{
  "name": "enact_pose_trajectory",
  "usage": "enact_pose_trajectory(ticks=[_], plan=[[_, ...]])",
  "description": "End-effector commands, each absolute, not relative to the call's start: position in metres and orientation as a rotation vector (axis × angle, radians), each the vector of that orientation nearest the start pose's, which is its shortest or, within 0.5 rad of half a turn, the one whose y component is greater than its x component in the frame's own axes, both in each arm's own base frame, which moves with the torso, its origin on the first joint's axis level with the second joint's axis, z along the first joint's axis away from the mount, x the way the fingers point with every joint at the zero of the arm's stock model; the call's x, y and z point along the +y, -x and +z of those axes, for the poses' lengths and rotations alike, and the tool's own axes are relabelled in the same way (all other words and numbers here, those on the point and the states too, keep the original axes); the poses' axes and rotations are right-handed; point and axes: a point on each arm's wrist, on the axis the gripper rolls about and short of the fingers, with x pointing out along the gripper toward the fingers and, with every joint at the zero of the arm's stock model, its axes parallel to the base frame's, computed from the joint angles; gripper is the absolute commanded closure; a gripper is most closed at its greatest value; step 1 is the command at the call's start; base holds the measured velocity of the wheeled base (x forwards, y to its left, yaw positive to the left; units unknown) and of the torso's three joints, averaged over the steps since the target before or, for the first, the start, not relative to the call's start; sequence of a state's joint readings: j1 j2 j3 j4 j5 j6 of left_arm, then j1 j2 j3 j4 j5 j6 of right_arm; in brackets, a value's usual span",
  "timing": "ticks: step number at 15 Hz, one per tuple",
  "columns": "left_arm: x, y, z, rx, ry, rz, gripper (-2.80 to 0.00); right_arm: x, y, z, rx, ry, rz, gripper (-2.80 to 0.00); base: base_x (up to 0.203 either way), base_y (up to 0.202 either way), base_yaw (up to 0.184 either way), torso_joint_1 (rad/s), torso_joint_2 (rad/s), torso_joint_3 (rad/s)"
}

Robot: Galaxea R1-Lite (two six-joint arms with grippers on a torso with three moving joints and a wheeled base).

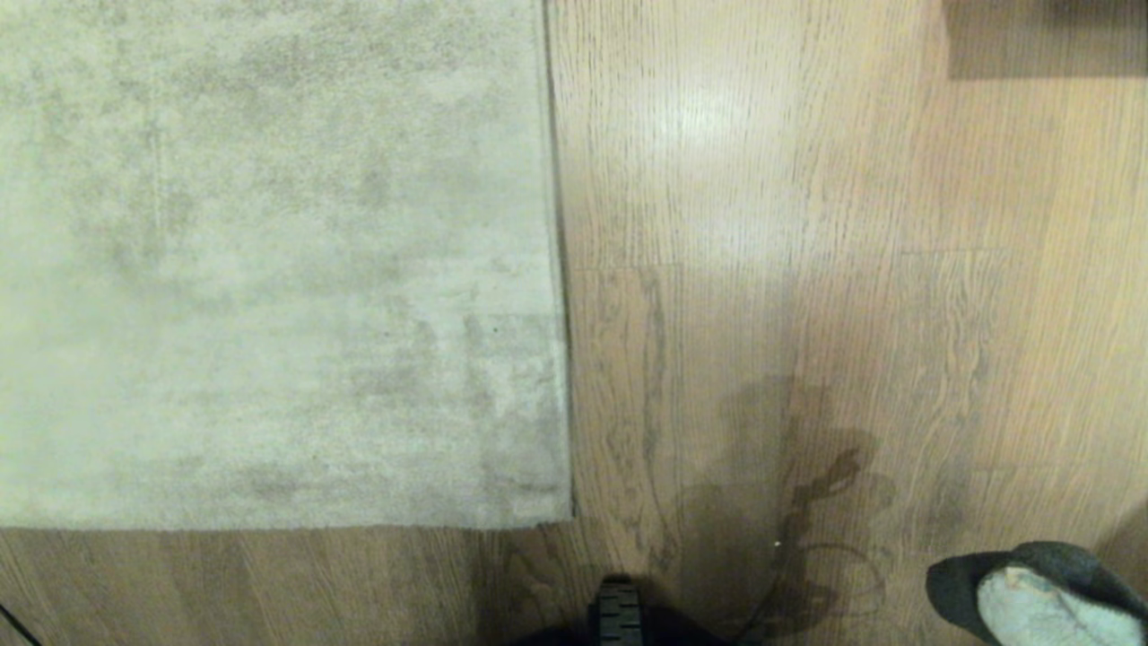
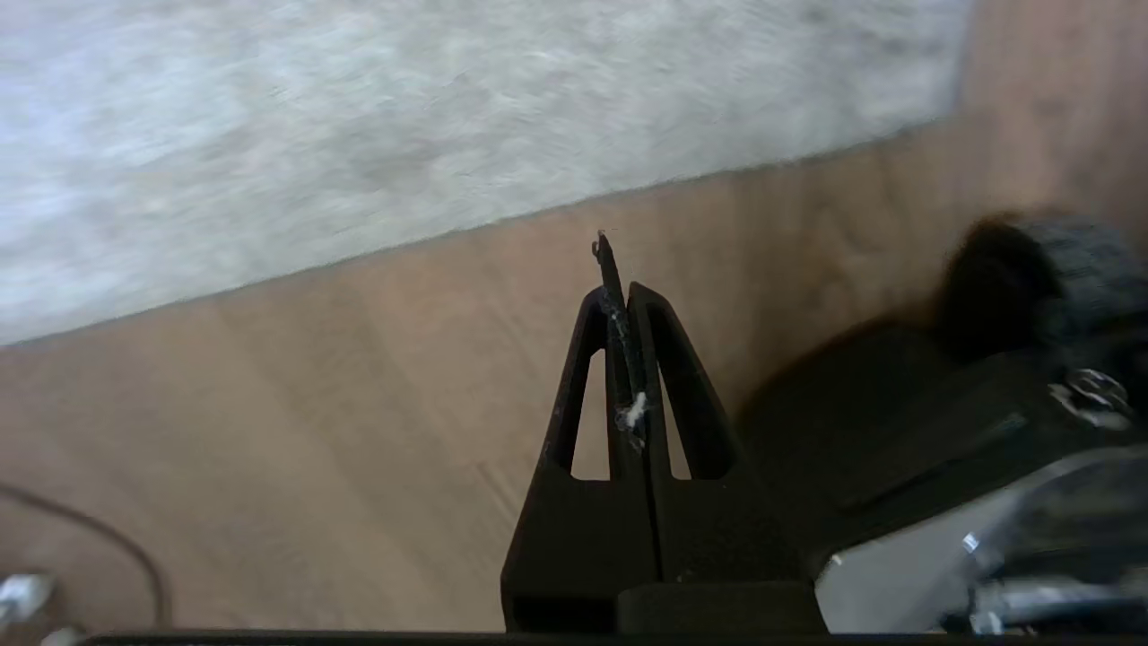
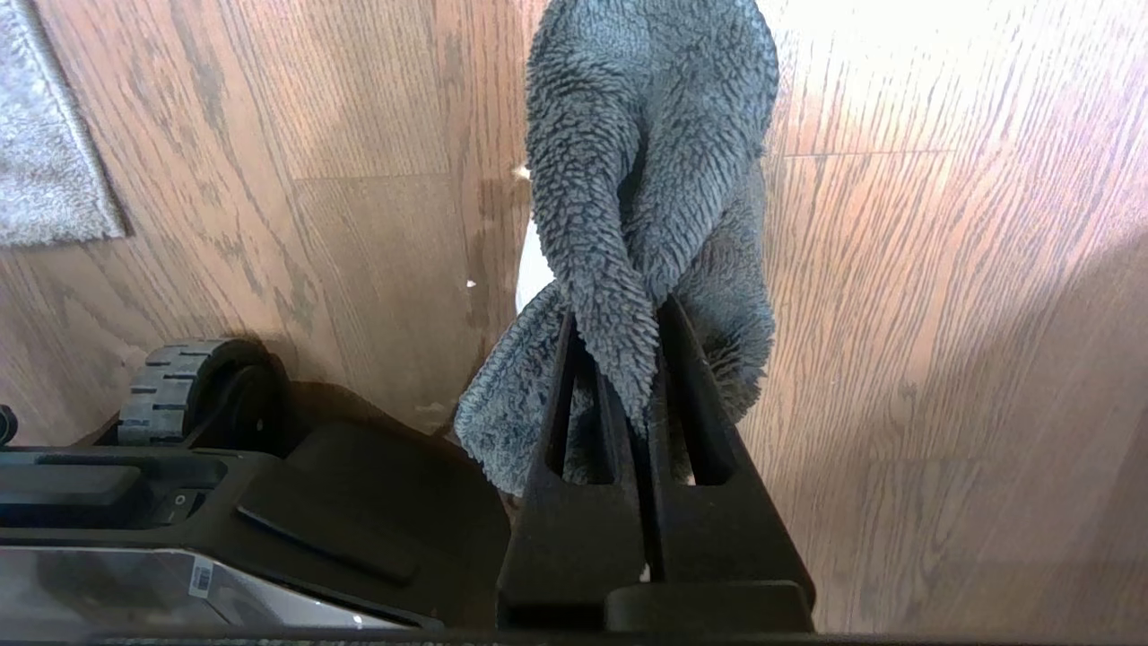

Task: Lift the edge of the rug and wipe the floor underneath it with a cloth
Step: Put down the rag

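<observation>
The rug (image 1: 269,269) lies flat on the floor (image 1: 807,269), filling the left part of the head view. Its right border runs straight away from the robot, and its near border runs crosswise; the two meet at a corner (image 1: 567,519) just ahead of the base wheel (image 1: 617,610). Nothing is lifted yet.

The left end effector (image 2: 619,269) is clenched with nothing between its fingers, save a few stray fibres. In its wrist view it points across a strip of bare floor toward the near rug edge (image 2: 502,220), which lies ahead of it and apart from it, running slantwise across its line of approach. It is not seen in the head view.

The right end effector (image 3: 641,359) is clamped on the cloth (image 3: 646,179), dark grey side outward, the rag bunched and hanging beyond the fingertips over bare floor. In the head view the cloth (image 1: 1031,597) shows at the lower right, well apart from the rug; the rug corner (image 3: 54,179) sits far off to one side in the right wrist view.

So the left arm looks the nearer one to the rug edge, and the lift probably falls to it: it would need to open, reach forward and down to the border near the corner, and pinch it. The cloth would then have to travel leftward across the floor to get under the raised flap.
</observation>
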State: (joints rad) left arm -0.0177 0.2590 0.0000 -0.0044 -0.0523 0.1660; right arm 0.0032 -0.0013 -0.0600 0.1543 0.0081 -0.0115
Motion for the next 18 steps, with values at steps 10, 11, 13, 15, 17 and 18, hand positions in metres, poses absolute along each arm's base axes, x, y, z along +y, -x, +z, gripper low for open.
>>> enact_pose_trajectory(ticks=[10,11,13,15,17,18], plan=[[0.0,0.023,0.075,0.003,-0.006,-0.015,0.0,0.0,0.028,0.076,0.093,0.012,0.013,0.0,0.0,0.0,0.0,0.0,0.0,0.0],[0.0,0.023,0.075,0.003,-0.002,-0.015,0.0,0.0,0.028,0.076,0.093,0.012,0.014,0.0,0.0,0.0,0.0,0.0,0.0,0.0],[0.0,0.023,0.075,0.005,-0.003,-0.015,0.0,0.0,0.028,0.076,0.093,0.012,0.013,0.0,0.0,0.0,0.0,0.0,0.0,0.0],[0.0,0.023,0.075,0.005,-0.002,-0.011,0.0,0.0,0.028,0.076,0.093,0.012,0.013,0.0,0.0,0.0,0.0,0.0,0.0,0.0],[0.0,0.023,0.075,0.005,-0.002,-0.011,0.0,0.0,0.028,0.076,0.093,0.012,0.013,0.0,0.0,0.0,0.0,0.0,0.0,0.0],[0.0,0.023,0.075,0.005,-0.002,-0.011,0.0,0.0,0.028,0.076,0.093,0.012,0.013,0.0,0.0,0.0,0.0,0.0,0.0,0.0]])
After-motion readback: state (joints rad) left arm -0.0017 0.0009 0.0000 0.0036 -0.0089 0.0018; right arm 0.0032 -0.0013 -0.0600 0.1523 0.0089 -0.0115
